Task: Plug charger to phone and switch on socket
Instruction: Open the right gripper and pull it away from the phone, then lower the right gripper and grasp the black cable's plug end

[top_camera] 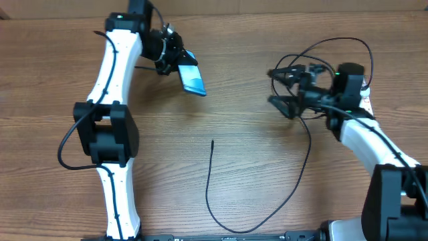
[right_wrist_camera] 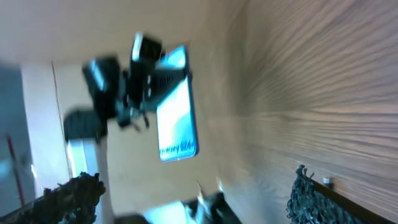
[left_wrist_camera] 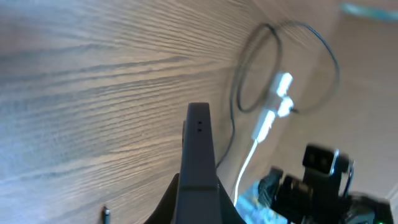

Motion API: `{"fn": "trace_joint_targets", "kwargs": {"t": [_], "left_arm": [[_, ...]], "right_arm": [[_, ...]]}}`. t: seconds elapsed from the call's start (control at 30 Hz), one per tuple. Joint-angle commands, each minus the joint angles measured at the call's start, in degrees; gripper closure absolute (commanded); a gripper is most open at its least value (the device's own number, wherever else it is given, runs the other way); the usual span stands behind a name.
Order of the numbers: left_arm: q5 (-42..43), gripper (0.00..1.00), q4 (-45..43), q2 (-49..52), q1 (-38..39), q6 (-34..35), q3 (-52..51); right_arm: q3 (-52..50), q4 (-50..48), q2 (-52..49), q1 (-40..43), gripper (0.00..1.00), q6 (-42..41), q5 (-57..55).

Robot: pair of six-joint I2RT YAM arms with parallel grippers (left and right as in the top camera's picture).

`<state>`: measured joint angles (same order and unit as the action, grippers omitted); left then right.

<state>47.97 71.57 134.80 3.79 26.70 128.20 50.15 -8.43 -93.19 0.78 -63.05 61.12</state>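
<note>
My left gripper (top_camera: 175,61) at the back left of the table is shut on the phone (top_camera: 192,76) and holds it off the wood, cyan screen showing. In the left wrist view the phone (left_wrist_camera: 199,155) appears edge-on as a black bar between the fingers. The charger (top_camera: 294,177) is a thin black cable lying on the table. Its connector tip (top_camera: 212,142) rests mid-table, and the cable loops (top_camera: 348,41) behind my right gripper (top_camera: 277,88). That gripper is open and holds nothing. From the right wrist view the phone (right_wrist_camera: 177,109) faces me. The socket is partly in view behind my right arm.
A blurred white shape (left_wrist_camera: 277,102) with a white line trailing from it shows in the left wrist view inside the cable loop (left_wrist_camera: 286,62); it is the socket. The wooden table (top_camera: 267,174) spreads between the arms.
</note>
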Motion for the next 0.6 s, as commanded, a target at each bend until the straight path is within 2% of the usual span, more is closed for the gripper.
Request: {"fn": "trace_joint_targets", "kwargs": {"t": [0.0,0.13,0.3,0.37,0.57], "left_arm": [[9.7,0.96,1.1,-0.4,-3.0,-13.6,1.3],[11.3,0.96,2.9,-0.4,-5.6,-15.4,1.3],[13.9,0.96,5.2,-0.4,-8.8,-19.6,1.3],[14.4,0.96,5.6,-0.4,-9.9,-19.7,1.3],[15.1,0.96,6.6,-0.4,-11.9,-19.7,1.3]], "right_arm": [[0.9,-5.7,0.3,-7.4,0.05,2.0,-0.7],[1.0,-6.5,0.3,-14.3,0.09,2.1,-6.8],[1.2,-2.5,0.3,-21.5,0.12,3.9,-14.9],[2.1,3.5,0.3,-23.8,0.17,5.1,-19.9],[12.8,26.4,0.3,-29.5,0.16,16.0,-37.2]]}}
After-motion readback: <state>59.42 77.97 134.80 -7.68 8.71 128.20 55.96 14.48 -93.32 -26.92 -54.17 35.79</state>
